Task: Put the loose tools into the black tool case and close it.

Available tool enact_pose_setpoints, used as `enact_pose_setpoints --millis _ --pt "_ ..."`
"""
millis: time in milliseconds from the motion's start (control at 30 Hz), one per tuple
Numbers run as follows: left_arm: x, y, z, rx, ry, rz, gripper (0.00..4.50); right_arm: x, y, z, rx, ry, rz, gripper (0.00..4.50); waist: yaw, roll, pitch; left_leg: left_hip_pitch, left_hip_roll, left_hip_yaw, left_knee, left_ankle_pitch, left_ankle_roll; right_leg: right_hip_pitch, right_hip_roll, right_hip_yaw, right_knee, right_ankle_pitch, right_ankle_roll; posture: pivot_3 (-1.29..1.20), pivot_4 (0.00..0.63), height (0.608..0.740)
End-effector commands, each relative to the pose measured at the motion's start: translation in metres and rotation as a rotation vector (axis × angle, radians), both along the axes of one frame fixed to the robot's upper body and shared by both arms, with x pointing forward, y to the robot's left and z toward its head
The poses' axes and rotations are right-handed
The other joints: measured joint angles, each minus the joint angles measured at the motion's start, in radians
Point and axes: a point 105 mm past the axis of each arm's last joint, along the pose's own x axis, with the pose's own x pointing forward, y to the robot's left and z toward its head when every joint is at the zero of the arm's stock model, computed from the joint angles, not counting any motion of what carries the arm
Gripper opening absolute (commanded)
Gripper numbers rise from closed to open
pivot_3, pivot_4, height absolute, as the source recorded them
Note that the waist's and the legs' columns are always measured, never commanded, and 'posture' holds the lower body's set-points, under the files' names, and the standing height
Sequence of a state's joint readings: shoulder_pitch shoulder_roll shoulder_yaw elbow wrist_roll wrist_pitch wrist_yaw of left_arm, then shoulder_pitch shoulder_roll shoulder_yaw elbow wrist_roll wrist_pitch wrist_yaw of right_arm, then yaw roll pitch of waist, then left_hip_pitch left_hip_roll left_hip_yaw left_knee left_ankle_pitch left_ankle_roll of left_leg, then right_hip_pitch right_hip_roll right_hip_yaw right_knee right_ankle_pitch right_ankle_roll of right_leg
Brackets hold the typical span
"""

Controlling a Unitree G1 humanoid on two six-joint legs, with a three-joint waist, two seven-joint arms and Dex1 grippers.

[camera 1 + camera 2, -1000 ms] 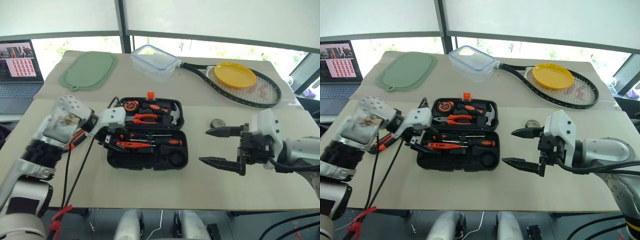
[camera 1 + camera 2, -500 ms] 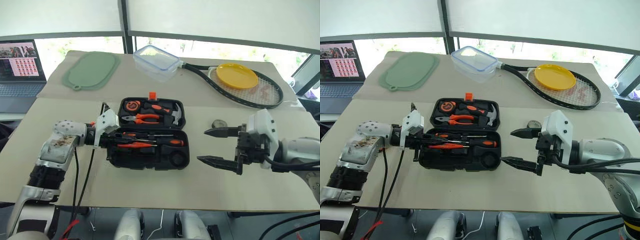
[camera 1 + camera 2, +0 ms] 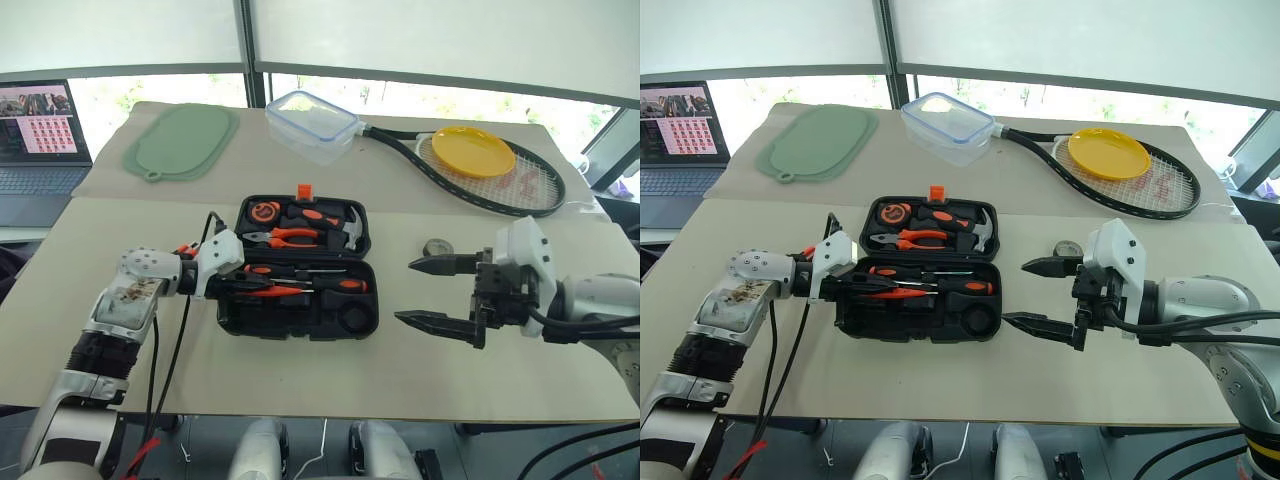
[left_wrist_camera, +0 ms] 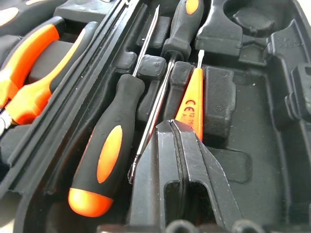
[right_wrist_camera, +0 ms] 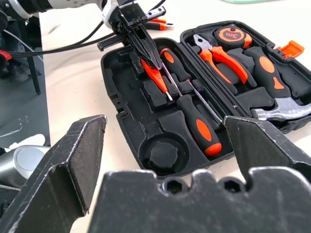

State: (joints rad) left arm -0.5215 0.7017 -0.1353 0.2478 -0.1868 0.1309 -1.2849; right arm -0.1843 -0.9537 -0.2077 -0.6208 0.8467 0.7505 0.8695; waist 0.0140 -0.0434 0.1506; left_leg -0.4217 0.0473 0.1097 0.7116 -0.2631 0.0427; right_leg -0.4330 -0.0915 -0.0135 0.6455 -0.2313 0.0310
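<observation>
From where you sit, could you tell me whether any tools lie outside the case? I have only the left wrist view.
Observer: Yes, a tape roll lies on the table, right of the case.
Operator: Is the right claw near it?
Observer: The right claw hovers open just in front of the roll, apart from it.
Operator: Is there anything on the left side?
Observer: An orange-and-black knife lies on the table just left of the case.

screwdrivers (image 3: 300, 277) in tool case (image 3: 300, 315), tape roll (image 3: 436, 246) right
</observation>
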Motion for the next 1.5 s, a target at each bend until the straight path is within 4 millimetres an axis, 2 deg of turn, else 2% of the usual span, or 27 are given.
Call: enact_pose_setpoints --millis 33,233,333,467,567,733,833,1100,1500 --pt "-0.003 0.005 -0.015 0.036 0.026 0.004 0.03 0.001 0.0 0.006 0.002 -0.025 0.0 4.5 0.0 0.0 0.0 0.0 0.0 0.0 0.0 0.0 0.0 0.0 0.0 0.0 0.0 0.0 0.0 0.0 0.15 0.738" --pt "-0.006 0.007 -0.019 0.035 0.002 0.018 0.03 0.002 0.0 0.004 0.005 -0.019 -0.01 4.5 -0.002 0.002 -0.001 0.002 0.001 0.0 -0.001 0.0 0.0 0.002 0.0 0.0 -0.001 0.0 0.0 0.0 0.15 0.738" --pt "-0.004 0.006 0.001 -0.013 -0.038 0.033 0.03 0.002 -0.001 0.002 0.001 -0.013 -0.011 4.5 -0.002 0.002 -0.001 0.008 0.002 0.0 -0.002 -0.001 0.001 0.009 0.0 0.0 -0.003 0.0 0.0 0.0 0.15 0.738" --pt "-0.008 0.003 0.029 -0.07 -0.068 0.024 0.03 0.001 -0.002 0.001 -0.003 -0.008 -0.011 4.5 -0.001 0.002 -0.001 0.007 0.002 0.0 -0.002 -0.001 0.001 0.008 0.0 0.0 -0.003 0.0 0.0 0.0 0.15 0.738" --pt "-0.012 -0.005 0.038 -0.083 -0.08 0.0 0.03 0.002 -0.003 0.0 -0.005 -0.006 -0.01 4.5 0.0 0.002 -0.001 0.007 0.002 0.0 -0.002 -0.001 0.001 0.008 0.0 0.0 -0.003 0.0 0.0 0.0 0.15 0.738" --pt "-0.011 -0.016 0.028 -0.065 -0.088 -0.019 0.03 0.002 -0.001 -0.001 -0.004 -0.005 0.0 4.5 -0.001 0.002 -0.001 0.007 0.002 0.0 -0.002 -0.001 0.001 0.008 0.0 0.0 -0.003 0.0 0.0 0.0 0.15 0.738" --pt "-0.01 -0.017 0.012 -0.021 -0.079 -0.021 0.03 0.002 0.0 0.0 -0.003 -0.006 0.002 4.5 -0.001 0.002 -0.001 0.007 0.001 0.0 -0.002 -0.001 0.001 0.008 0.0 0.0 -0.004 0.0 0.0 0.0 0.15 0.738" --pt "-0.013 0.002 -0.027 0.09 -0.047 0.012 0.03 0.002 0.0 -0.001 0.005 -0.004 -0.007 4.5 -0.001 0.002 -0.001 0.008 0.002 0.0 -0.002 -0.001 0.001 0.009 -0.001 0.0 -0.004 0.0 0.0 0.0 0.15 0.738" --pt "-0.019 0.018 -0.034 0.124 -0.069 0.033 0.03 0.004 -0.001 -0.003 0.01 0.003 -0.015 4.5 -0.002 0.006 -0.003 0.011 0.002 0.0 -0.003 -0.001 0.001 0.011 -0.001 0.001 -0.004 0.0 0.0 0.0 0.15 0.738"
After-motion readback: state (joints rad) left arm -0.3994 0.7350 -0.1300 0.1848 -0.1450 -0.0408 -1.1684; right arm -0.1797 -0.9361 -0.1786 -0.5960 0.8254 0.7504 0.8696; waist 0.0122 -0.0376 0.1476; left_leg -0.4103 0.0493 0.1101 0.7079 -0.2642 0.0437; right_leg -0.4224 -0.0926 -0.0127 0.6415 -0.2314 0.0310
